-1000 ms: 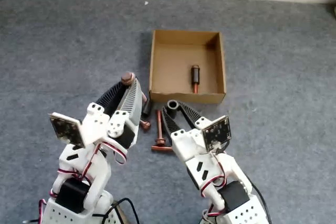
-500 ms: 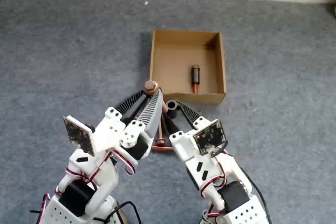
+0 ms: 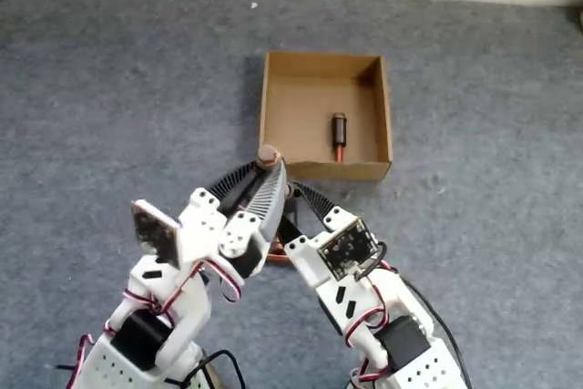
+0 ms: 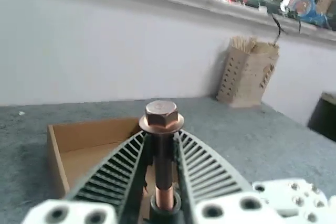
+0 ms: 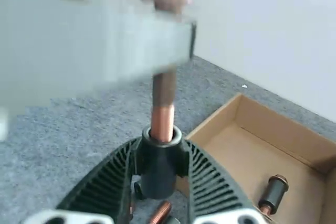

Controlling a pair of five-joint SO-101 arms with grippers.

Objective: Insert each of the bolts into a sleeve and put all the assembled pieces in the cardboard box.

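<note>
My left gripper (image 3: pixel 267 168) is shut on a copper bolt (image 3: pixel 266 155), head up, just in front of the cardboard box (image 3: pixel 272 116). In the left wrist view the bolt (image 4: pixel 161 129) stands upright between the fingers of the left gripper (image 4: pixel 161 139), its lower end in a black sleeve (image 4: pixel 165 204). My right gripper (image 5: pixel 158 153) is shut on that sleeve (image 5: pixel 158 166), and the bolt shaft (image 5: pixel 164 106) enters its top. In the high view only the finger tips of the right gripper (image 3: pixel 291 192) lie under the left one. One assembled piece (image 3: pixel 339 133) lies in the box.
Grey carpet covers the table around the box. A loose bolt (image 5: pixel 159 214) lies on the carpet below the sleeve, and a copper bit (image 3: pixel 276 259) shows between the two arms. Both arms crowd the space in front of the box wall (image 5: pixel 262 124).
My left gripper has carried the bolt to the right, over the right gripper, and the bolt's tip now sits in the sleeve. The right gripper shifted slightly left under it.
</note>
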